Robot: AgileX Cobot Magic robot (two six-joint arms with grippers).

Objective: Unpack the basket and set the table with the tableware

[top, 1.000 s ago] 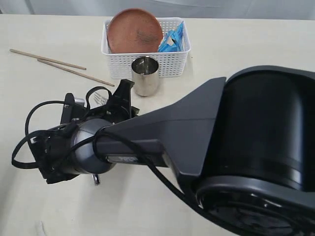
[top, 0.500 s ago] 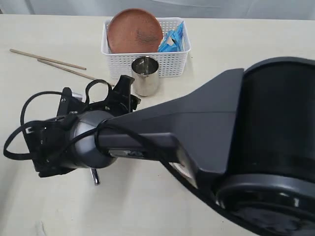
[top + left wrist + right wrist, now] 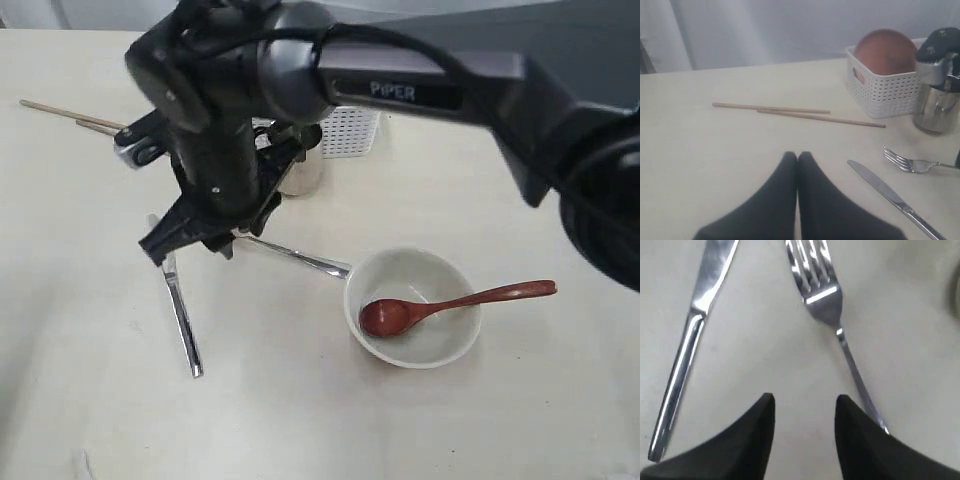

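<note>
Right wrist view: right jaws parted and empty, between knife (image 3: 690, 335) and fork (image 3: 832, 315); left jaws clenched. I'd rise straight, nudging neither, then fetch the plate (image 3: 885, 50).

Table (image 3: 80, 400), exterior view: bowl (image 3: 430, 352) front right, spoon (image 3: 395, 316) head in bowl, handle out over rim rightward. Knife (image 3: 183, 325) left of bowl; fork (image 3: 305, 260) between, handle end just beside bowl rim. Cup (image 3: 932, 110) just before basket (image 3: 885, 92); plate (image 3: 885, 50) on edge inside basket. Chopsticks (image 3: 770, 107) far left, side by side.
</note>
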